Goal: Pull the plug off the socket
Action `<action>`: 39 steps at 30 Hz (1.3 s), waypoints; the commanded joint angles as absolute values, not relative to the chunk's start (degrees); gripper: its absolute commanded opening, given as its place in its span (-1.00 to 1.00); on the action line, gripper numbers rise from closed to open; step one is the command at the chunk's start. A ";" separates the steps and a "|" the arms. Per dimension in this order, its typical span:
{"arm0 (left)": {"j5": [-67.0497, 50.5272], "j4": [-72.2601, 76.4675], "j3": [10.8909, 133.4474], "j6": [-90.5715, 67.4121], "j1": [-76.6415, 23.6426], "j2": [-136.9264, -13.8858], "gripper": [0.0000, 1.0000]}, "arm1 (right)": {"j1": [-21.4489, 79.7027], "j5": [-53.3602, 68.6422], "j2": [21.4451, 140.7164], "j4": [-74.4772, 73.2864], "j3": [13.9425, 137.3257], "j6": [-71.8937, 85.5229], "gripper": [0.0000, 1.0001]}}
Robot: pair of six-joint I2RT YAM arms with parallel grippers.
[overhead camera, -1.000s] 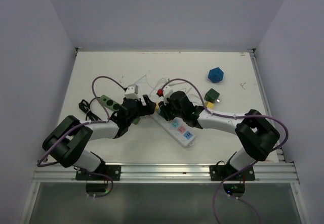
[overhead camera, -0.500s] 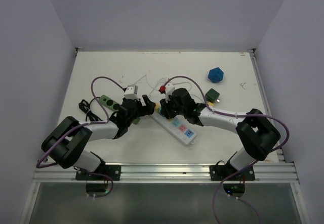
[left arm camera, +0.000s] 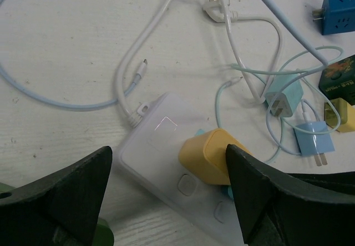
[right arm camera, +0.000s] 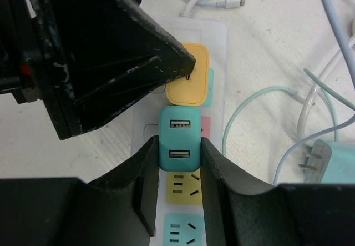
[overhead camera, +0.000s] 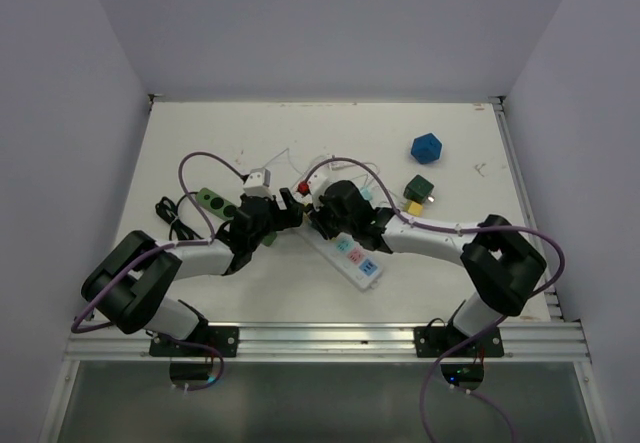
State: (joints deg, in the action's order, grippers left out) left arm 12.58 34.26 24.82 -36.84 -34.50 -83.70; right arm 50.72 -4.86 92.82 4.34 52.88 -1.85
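Observation:
A white power strip (overhead camera: 352,251) lies between my arms; it also shows in the right wrist view (right arm camera: 219,46) and the left wrist view (left arm camera: 155,146). A teal two-port USB plug (right arm camera: 180,129) stands on it over the pink socket, right behind a yellow plug (right arm camera: 188,82). My right gripper (right arm camera: 178,152) is shut on the teal plug's sides. My left gripper (left arm camera: 169,165) is open and straddles the strip's end, its right finger (left arm camera: 260,190) touching the yellow plug (left arm camera: 208,157). Both grippers, left (overhead camera: 290,206) and right (overhead camera: 328,213), meet over the strip's far end.
Loose white and pale blue cables (left arm camera: 233,40) and loose chargers (left arm camera: 284,98) lie beyond the strip. A blue polyhedron (overhead camera: 426,148), green and yellow adapter cubes (overhead camera: 419,189), a green strip (overhead camera: 214,201) and a black cord (overhead camera: 172,215) are around.
My right gripper has shifted a little left toward the left gripper, and the power strip's far end moved with it. The left arm has barely moved.

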 commanded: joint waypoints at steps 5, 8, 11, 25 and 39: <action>14.41 22.59 22.50 -32.61 -34.37 -85.25 0.73 | 42.10 7.38 90.53 14.94 55.19 8.35 -1.00; 14.41 22.33 22.67 -32.26 -34.37 -84.99 0.74 | 42.10 7.12 90.00 14.06 54.94 8.17 -1.00; 14.41 21.89 23.03 -31.99 -34.45 -84.64 0.75 | 41.93 6.77 87.55 15.29 53.53 8.87 -1.00; 9.50 18.20 30.75 -28.48 -34.37 -82.53 0.77 | 29.36 7.98 89.11 13.70 51.07 21.17 -0.91; 4.31 13.45 37.79 -24.79 -34.45 -79.02 0.80 | 22.85 16.17 95.63 18.72 50.54 28.92 -0.09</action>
